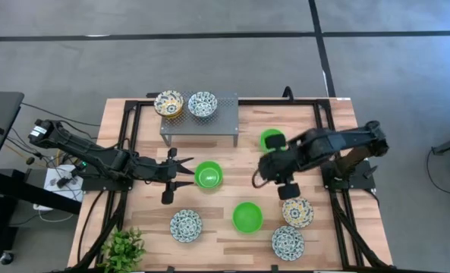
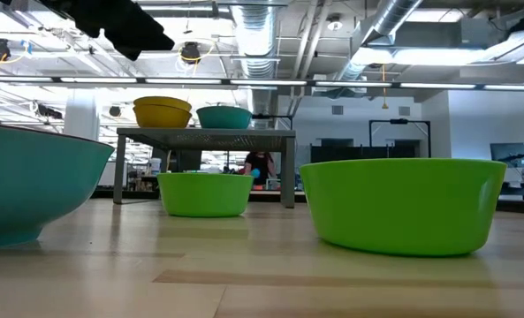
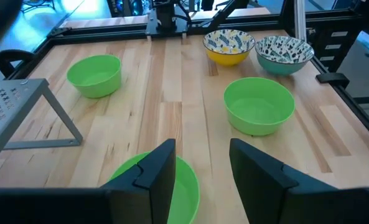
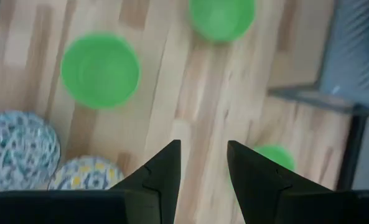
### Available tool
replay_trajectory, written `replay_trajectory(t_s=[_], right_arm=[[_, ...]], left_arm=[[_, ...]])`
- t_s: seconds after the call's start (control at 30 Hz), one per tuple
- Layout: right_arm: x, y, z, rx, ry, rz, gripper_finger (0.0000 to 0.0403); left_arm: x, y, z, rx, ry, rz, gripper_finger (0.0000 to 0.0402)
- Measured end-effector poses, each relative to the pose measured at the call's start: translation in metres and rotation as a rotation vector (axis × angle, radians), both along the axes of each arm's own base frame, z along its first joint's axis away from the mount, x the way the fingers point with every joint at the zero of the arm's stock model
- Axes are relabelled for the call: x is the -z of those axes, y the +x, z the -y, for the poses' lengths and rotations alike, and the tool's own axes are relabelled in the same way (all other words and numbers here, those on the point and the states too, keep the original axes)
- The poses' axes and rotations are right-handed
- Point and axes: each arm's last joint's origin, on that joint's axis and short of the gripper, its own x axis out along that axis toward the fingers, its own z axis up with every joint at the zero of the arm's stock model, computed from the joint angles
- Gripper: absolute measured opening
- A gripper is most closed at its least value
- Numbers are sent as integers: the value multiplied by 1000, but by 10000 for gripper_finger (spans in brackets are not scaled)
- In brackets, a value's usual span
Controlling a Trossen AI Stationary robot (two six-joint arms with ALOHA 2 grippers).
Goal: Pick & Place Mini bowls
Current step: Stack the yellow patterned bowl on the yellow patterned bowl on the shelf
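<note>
Currently the left gripper sits at the nine o'clock side of the table's middle, fingers parted with nothing between them, just beside the near green bowl. In the left wrist view that bowl's rim lies partly under one finger.

Right gripper hangs right of centre above bare wood, jaws parted a little, empty in its own wrist view.

Bowls still on the table:
- second green bowl, toward six o'clock
- third green bowl, toward one o'clock, partly hidden by the right arm
- blue-and-white bowl, at seven o'clock
- yellow patterned bowl and another blue-and-white bowl, close together at five o'clock

On the grey perforated stand at twelve o'clock: a stack of yellow bowls beside a blue-and-white bowl. How many are in the stack I cannot tell.

Risks, as I judge them:
- The left fingers are above and just beside the rim's edge; a shallow pinch could let the smooth bowl tip or skid away.
- The right arm hangs over the third green bowl; dropping from there could knock it.
- Yellow and blue-and-white bowls at five o'clock sit very near each other; lifting one may nudge the other.
- Placing on the stand beside the stack risks toppling it.

No brand, label or legible writing anywhere.
</note>
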Motion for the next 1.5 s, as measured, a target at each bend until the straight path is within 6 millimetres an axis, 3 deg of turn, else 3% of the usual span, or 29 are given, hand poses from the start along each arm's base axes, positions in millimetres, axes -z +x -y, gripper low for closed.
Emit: replay_trajectory(t_s=[0.2,0.43,0.67,0.9,1.5], right_arm=[[47,-32,-6,90,51,-139,127],[100,-70,-3,219,189,-143,127],[145,-91,3,351,242,-205,127],[180,-89,-1,358,378,-244,127],[234,-75,-3,383,280,-406,114]], left_arm=[[0,0,0,0,0,0,153],[0,0,0,0,0,0,153],[0,0,0,0,-1,3,153],[0,0,0,0,-2,5,153],[-2,1,0,1,-4,20,153]])
